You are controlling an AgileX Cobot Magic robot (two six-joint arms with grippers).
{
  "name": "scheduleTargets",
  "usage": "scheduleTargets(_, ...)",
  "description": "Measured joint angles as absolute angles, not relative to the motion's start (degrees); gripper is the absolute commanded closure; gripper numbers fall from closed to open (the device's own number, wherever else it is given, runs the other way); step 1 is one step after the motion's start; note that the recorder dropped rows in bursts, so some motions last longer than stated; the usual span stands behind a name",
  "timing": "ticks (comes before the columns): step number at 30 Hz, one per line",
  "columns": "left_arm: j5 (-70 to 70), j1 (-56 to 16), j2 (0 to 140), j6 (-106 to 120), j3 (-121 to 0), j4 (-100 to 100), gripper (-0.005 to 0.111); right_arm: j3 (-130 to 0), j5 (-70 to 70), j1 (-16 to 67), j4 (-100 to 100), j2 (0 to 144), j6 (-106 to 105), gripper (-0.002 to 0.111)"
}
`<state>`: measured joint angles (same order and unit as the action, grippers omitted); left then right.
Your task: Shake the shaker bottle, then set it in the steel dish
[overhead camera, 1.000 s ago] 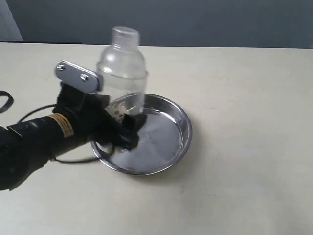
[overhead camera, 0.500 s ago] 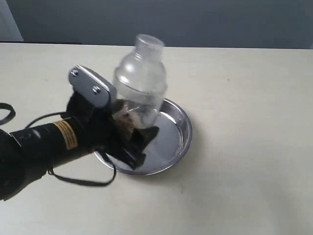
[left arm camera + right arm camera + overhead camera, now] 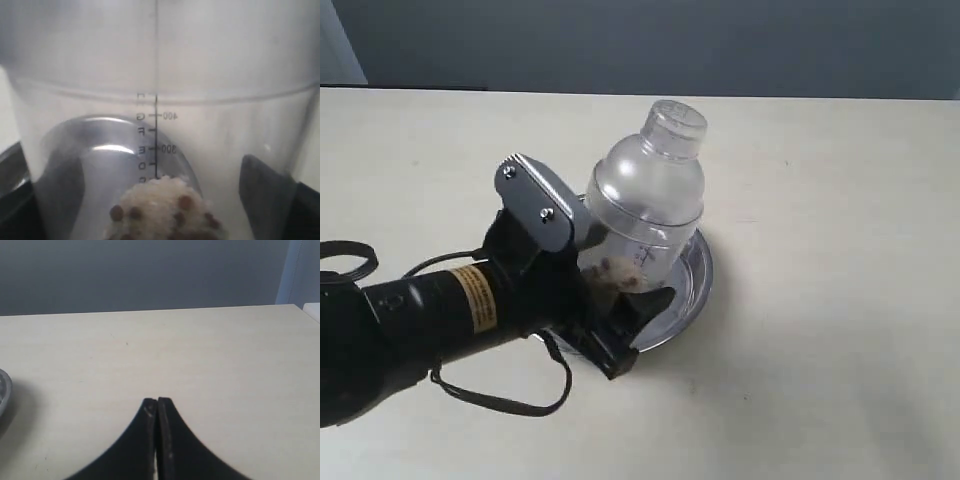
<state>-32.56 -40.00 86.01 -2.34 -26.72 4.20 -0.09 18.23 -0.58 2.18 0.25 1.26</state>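
Shaker bottle (image 3: 645,205) hangs tilted over the steel dish (image 3: 696,272), left end effector (image 3: 610,288) clamped on its lower body, right end effector (image 3: 157,437) pinched together above the table (image 3: 820,320); risk: letting go while tilted likely tips it over the rim.

The tilted shaker bottle (image 3: 645,205) and left gripper (image 3: 615,300) cover the steel dish (image 3: 703,268); only its right rim is exposed. The left arm (image 3: 410,320) blocks the lower left of the frame. The table (image 3: 840,300) offers open passage across the right half.
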Motion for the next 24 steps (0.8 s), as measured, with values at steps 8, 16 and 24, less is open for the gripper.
scheduleTargets(8,-38.18,-39.53,78.64,-1.47,-30.02,0.0,0.106,-0.09,18.23,-0.58,2.18,0.25,1.26,0.109)
scheduleTargets(16,-32.06,-39.64,81.96,-9.54,-25.87,7.33,0.106,-0.09,18.23,-0.58,2.18,0.25,1.26,0.109)
scheduleTargets(24,-40.48,-39.92,82.82,-5.01,-23.17,-2.48,0.106,-0.09,18.23,-0.58,2.18,0.25,1.26,0.109)
